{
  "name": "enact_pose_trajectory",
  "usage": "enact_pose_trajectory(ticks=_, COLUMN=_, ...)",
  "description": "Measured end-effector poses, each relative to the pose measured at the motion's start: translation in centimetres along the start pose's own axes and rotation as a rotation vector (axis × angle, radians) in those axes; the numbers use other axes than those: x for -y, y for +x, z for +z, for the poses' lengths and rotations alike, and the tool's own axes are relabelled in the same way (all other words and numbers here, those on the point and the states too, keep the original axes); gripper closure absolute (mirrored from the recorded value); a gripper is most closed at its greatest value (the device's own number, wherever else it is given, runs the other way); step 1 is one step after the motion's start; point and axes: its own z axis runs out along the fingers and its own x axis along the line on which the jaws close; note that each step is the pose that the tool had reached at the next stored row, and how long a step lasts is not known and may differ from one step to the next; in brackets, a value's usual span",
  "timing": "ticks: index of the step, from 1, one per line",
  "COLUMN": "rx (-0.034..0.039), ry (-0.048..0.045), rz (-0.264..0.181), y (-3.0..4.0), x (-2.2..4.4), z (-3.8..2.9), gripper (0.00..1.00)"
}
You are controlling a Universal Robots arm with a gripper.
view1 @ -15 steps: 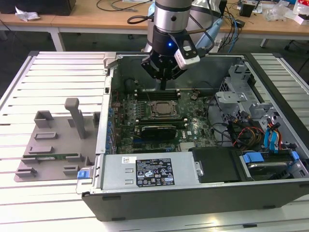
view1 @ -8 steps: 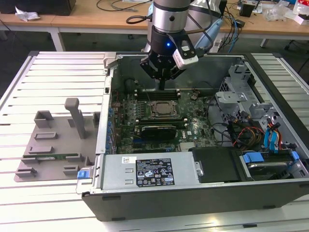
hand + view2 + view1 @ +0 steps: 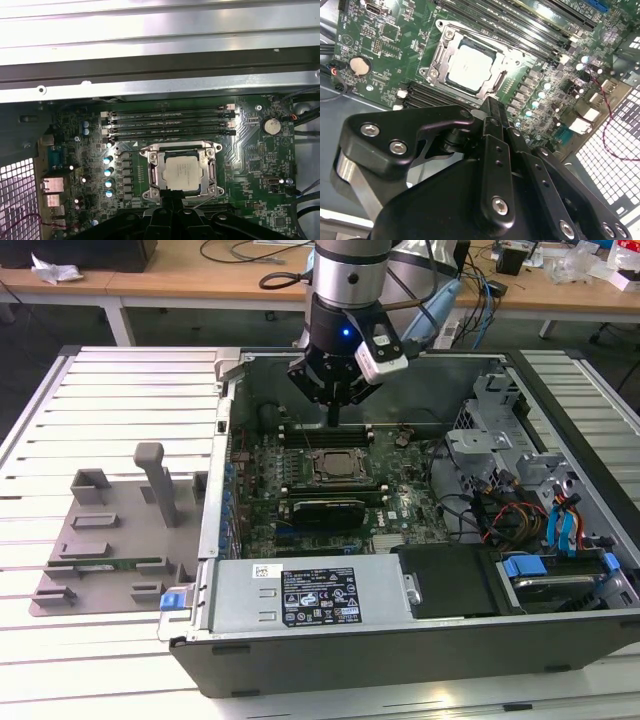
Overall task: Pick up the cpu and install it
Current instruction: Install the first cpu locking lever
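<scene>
The gripper (image 3: 333, 412) is hanging over the open computer case (image 3: 400, 640) on the slatted worktop (image 3: 110, 390), poised above the motherboard (image 3: 400, 505) near the case's far wall. Its fingers (image 3: 492, 117) are pressing together into one narrow black tip with nothing between them; in both wrist views that tip is reaching the socket's edge.

The cpu (image 3: 470, 67) is lying flat inside the socket frame (image 3: 437, 60) on the motherboard, its pale metal top facing up and the frame's metal bracket surrounding it on all sides. In the first wrist view the cpu (image 3: 183, 173) is showing square in the frame, with a row of memory slots (image 3: 167, 125) running alongside the socket between it and the case wall. A round coin battery (image 3: 359, 65) is sitting on the board well apart from the socket.

In the exterior view the cpu (image 3: 336, 466) is resting near the middle of the board, almost directly below the gripper. A grey parts tray (image 3: 110, 540) is lying on the worktop beside the case, on the exterior view's left.
</scene>
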Motion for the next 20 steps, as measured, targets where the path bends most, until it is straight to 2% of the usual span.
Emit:
enact_pose_trajectory(ticks=10, rx=-0.0001, ry=0.0002, rz=0.0, y=2.32, x=0.14, z=0.26, gripper=0.89)
enact_pose_trajectory(ticks=15, rx=0.0, ry=0.0001, rz=0.0, y=4.97, x=0.04, z=0.76, gripper=0.89)
enact_pose_trajectory(ticks=18, rx=0.0, ry=0.0001, rz=0.0, y=5.8, x=-0.1, z=0.96, gripper=0.89)
enact_pose_trajectory(ticks=20, rx=0.0, ry=0.0001, rz=0.0, y=5.92, x=-0.51, z=1.43, gripper=0.89)
